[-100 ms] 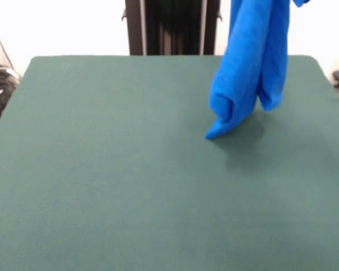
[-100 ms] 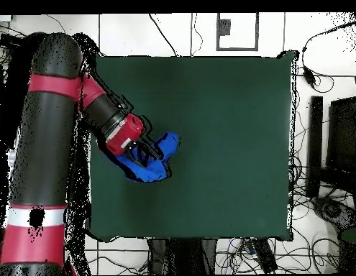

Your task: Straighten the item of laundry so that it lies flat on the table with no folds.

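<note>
Front view showed only the blue item of laundry (image 1: 250,68) hanging bunched below the unseen end effector, its lowest fold touching the green counter (image 1: 130,186). Overhead, the end effector (image 2: 153,151) was clenched on that cloth (image 2: 148,171), above the counter (image 2: 224,129).

Dark green desk (image 1: 101,186); only the bunched blue garment's (image 1: 246,68) lowest tip touching down near the middle.
</note>
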`<state>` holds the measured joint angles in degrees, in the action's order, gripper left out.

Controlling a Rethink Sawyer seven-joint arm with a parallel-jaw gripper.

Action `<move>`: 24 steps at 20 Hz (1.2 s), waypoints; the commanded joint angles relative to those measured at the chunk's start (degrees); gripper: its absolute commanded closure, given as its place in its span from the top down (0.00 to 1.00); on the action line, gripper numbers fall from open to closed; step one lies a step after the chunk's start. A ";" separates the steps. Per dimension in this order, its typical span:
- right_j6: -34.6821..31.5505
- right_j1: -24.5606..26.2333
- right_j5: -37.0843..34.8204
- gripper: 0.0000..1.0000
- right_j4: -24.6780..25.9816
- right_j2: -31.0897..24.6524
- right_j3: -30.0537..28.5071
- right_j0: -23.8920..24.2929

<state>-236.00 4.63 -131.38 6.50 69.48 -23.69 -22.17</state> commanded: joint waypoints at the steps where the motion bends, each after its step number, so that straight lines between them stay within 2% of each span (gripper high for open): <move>1: 27.00 -4.86 1.63 0.00 6.73 -3.97 -8.16 -4.31; 3: 28.55 -6.49 2.84 0.00 6.83 -5.93 -9.63 -4.57; 7: 32.22 -13.99 17.88 0.00 14.12 -6.27 -20.70 -6.64; 10: 35.50 -20.28 31.30 0.00 19.72 -6.46 -29.70 -7.47; 14: 38.85 -28.13 53.63 0.00 26.77 -7.23 -39.10 -6.21; 18: 39.91 -32.91 71.02 0.00 32.19 -7.85 -44.81 -3.37; 22: 40.64 -35.72 81.85 0.00 35.28 -8.62 -48.02 0.06; 24: 43.23 -37.43 85.15 0.00 35.92 -9.32 -48.61 2.01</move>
<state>-210.76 -27.66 -56.89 39.16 69.00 -58.32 -23.18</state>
